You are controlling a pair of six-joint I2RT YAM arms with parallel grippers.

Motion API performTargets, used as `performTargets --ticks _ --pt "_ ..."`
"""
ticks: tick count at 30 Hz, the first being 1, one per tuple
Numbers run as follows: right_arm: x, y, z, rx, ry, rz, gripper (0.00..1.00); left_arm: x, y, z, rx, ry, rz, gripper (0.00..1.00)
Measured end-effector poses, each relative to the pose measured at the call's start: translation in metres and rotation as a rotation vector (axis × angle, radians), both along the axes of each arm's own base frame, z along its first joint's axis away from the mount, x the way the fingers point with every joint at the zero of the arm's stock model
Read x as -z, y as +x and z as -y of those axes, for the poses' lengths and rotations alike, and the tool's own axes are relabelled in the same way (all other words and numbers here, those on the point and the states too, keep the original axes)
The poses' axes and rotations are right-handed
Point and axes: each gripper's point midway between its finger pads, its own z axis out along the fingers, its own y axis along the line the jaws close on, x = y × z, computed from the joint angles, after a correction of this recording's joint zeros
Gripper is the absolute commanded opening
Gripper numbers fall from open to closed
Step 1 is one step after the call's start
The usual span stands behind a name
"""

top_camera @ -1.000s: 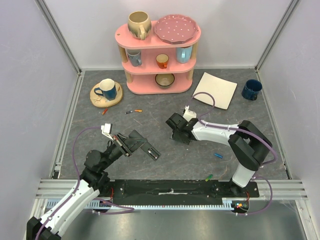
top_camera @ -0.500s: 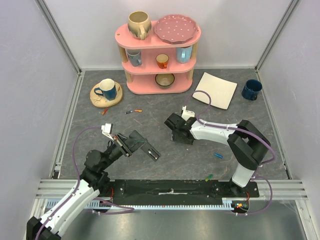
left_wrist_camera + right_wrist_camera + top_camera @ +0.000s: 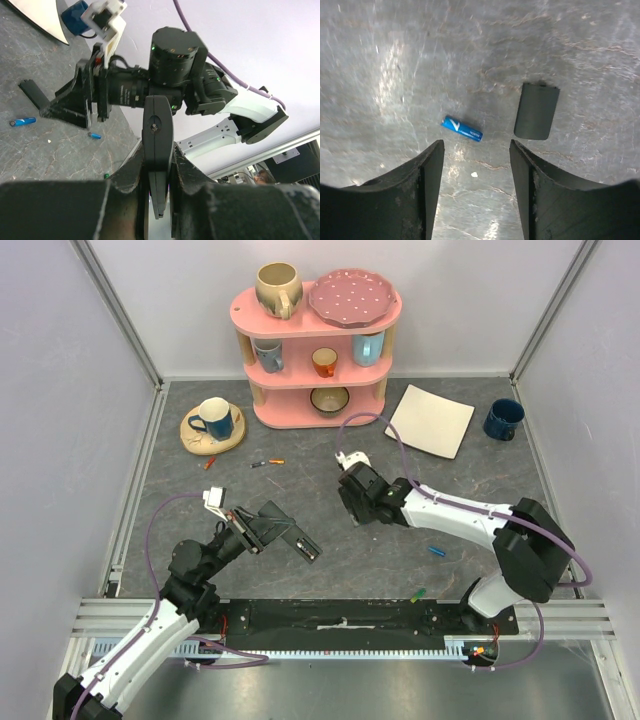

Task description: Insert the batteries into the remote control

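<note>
My left gripper [image 3: 268,526] is shut on the remote control [image 3: 300,543], a slim black bar held above the table. In the left wrist view the remote [image 3: 157,145] stands edge-on between the jaws. My right gripper [image 3: 356,502] is open and points down at the mat. In the right wrist view a blue battery [image 3: 462,128] lies just beyond the open fingertips [image 3: 432,165], with a black battery cover [image 3: 536,111] to its right. Another blue battery [image 3: 437,550], a green one [image 3: 418,594] and orange and red ones [image 3: 268,462] lie on the mat.
A pink shelf [image 3: 318,350] with cups and a plate stands at the back. A blue mug on a wooden coaster [image 3: 213,422] is back left. A white square plate [image 3: 432,420] and a dark blue mug [image 3: 503,419] are back right.
My right arm has stretched out and its gripper has turned and risen slightly over the mat. The left arm with the remote has not moved.
</note>
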Motion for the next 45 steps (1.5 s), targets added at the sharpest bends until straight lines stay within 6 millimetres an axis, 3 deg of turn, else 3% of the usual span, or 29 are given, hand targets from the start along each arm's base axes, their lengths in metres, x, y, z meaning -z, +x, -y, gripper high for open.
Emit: performTargets --ticks 4,8,16,25,33,45 --pt "0.017 -0.012 0.003 -0.166 -0.060 -0.041 0.57 0.000 0.000 0.000 0.000 0.000 0.000 0.02" --pt "0.019 -0.012 -0.006 -0.285 -0.073 -0.034 0.56 0.001 0.001 0.000 0.000 0.003 -0.004 0.02" --pt "0.044 -0.013 -0.009 -0.394 -0.143 -0.086 0.51 0.004 0.002 0.001 0.000 0.009 -0.014 0.02" --pt "0.058 -0.017 -0.001 -0.397 -0.147 -0.132 0.41 0.004 0.002 0.001 -0.001 0.010 -0.015 0.02" --pt "0.059 -0.018 -0.007 -0.386 -0.091 -0.148 0.35 0.007 0.003 0.002 -0.001 0.016 -0.026 0.02" --pt "0.060 -0.027 -0.013 -0.369 -0.031 -0.178 0.34 0.009 0.004 0.002 -0.002 0.021 -0.033 0.02"
